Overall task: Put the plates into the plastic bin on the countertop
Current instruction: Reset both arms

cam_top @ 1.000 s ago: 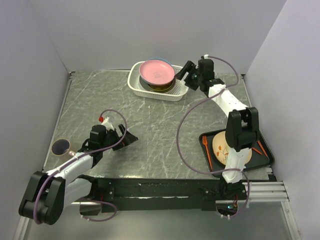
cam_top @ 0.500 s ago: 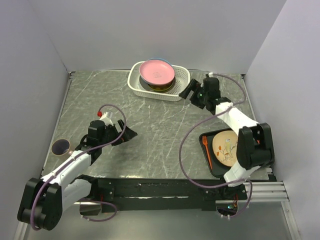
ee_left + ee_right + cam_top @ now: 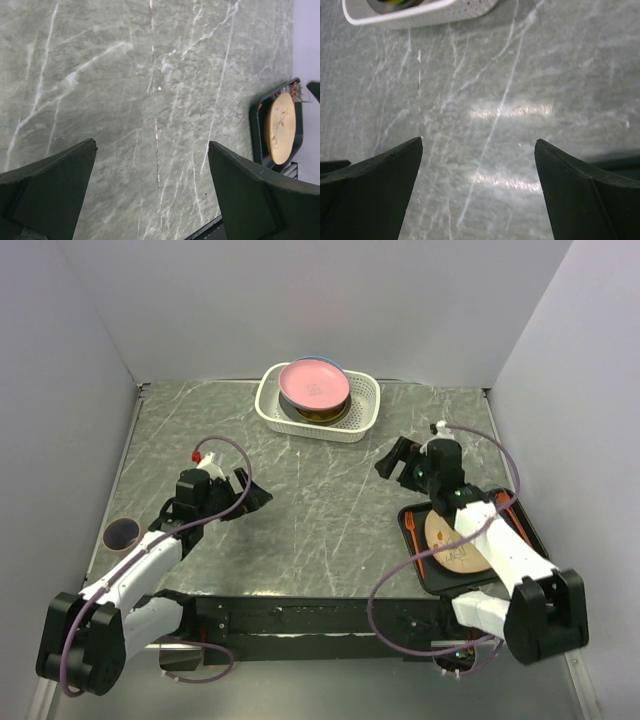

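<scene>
The white bin point(image 3: 322, 428) sits at the far edge of the countertop point(image 3: 310, 520). Its long side runs left to right, with the right end turned slightly nearer. A stack of plates point(image 3: 322, 414) lies flat inside it, a pink plate point(image 3: 314, 383) on top. A cream plate point(image 3: 455, 545) lies flat on the black tray point(image 3: 528, 538) at the near right. The right arm bends over that tray, and the right claw point(image 3: 392, 458) is spread and empty, aimed toward the bin. The left claw point(image 3: 255, 496), also spread and empty, points right over the countertop.

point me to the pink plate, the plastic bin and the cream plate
pink plate point(image 3: 314, 383): top external view, centre of its face
plastic bin point(image 3: 320, 430): top external view, near wall
cream plate point(image 3: 281, 127): left wrist view, middle of its face
</scene>
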